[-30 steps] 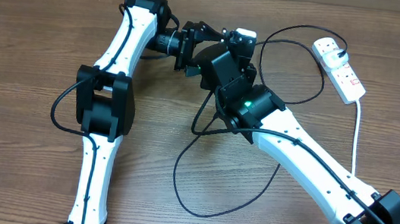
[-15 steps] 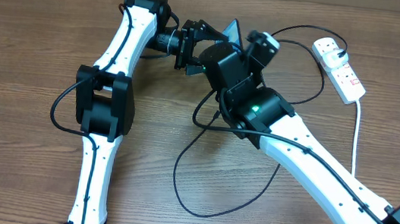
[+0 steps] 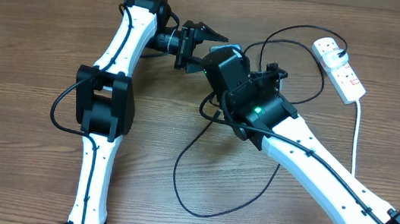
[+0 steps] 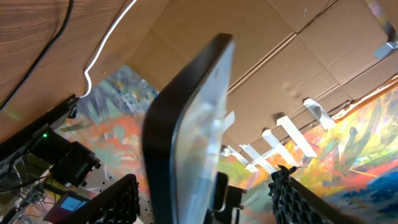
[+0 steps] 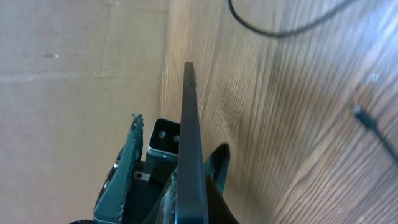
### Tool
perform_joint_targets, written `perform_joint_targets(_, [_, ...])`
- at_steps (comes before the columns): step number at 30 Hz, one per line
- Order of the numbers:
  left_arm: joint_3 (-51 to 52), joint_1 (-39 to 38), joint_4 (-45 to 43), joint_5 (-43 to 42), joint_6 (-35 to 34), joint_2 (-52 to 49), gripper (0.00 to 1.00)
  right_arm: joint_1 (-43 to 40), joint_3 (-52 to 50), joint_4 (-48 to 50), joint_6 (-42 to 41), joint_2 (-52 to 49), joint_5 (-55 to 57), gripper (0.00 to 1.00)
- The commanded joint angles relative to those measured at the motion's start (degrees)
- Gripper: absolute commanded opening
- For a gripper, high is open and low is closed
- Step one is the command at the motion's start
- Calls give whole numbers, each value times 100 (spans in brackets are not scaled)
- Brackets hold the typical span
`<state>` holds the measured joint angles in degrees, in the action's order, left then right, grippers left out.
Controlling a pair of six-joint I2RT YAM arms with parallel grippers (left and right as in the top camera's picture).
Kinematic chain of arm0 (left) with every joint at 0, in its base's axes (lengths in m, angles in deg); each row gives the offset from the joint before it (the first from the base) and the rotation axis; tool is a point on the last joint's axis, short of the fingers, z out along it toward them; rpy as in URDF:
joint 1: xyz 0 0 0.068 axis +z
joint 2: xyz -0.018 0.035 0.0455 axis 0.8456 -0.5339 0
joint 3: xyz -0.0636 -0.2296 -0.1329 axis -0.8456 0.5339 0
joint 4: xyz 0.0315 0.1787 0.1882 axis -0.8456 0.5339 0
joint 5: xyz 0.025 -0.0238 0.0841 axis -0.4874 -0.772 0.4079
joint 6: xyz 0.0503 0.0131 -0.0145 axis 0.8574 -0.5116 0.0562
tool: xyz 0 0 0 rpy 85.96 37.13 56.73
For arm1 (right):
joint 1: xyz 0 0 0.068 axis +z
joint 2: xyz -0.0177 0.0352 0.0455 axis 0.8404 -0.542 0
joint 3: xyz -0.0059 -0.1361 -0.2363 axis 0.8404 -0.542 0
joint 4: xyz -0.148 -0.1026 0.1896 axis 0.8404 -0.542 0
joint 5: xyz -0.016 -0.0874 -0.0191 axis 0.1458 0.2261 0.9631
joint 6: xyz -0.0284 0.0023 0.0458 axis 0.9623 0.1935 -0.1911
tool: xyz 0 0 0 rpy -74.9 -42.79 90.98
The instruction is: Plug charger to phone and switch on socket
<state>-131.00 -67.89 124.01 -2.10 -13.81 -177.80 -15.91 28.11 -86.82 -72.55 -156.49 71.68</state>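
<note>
While the right gripper (image 5: 177, 171) clamps the phone (image 5: 190, 118) edge-on over the table (image 3: 24, 113), the left gripper (image 4: 205, 190) stands wide, its fingers (image 4: 118, 199) flanking the same phone, a gap showing on one side. Counted: one phone, one looped charger (image 3: 201, 215) on the table, one socket (image 3: 341, 66), two grippers.

We find no text, brand, number or sign that we can read in any view. The phone (image 4: 186, 124) shows us only a blurred, glaring screen from the left wrist and its thin edge from the right wrist. From overhead the socket (image 3: 340, 64) carries small red marks, too small for us to make out as letters.
</note>
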Motion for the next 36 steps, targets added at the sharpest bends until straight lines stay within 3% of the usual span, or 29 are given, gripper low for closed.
perform_joint_targets(1, [-140,0,-7,-107,-63,-28,59,13,125,81,-686,203,-162,4])
perform_joint_targets(8, [-140,-7,125,-201,-192,-28,48,13,125,74,-1119,201,-426,6])
perform_joint_targets(27, [-140,-7,428,-201,-186,-28,26,13,122,284,-1303,-42,-267,7])
perform_joint_targets(36, [-140,-4,428,-201,-190,-28,26,13,122,387,-1305,-42,-411,7])
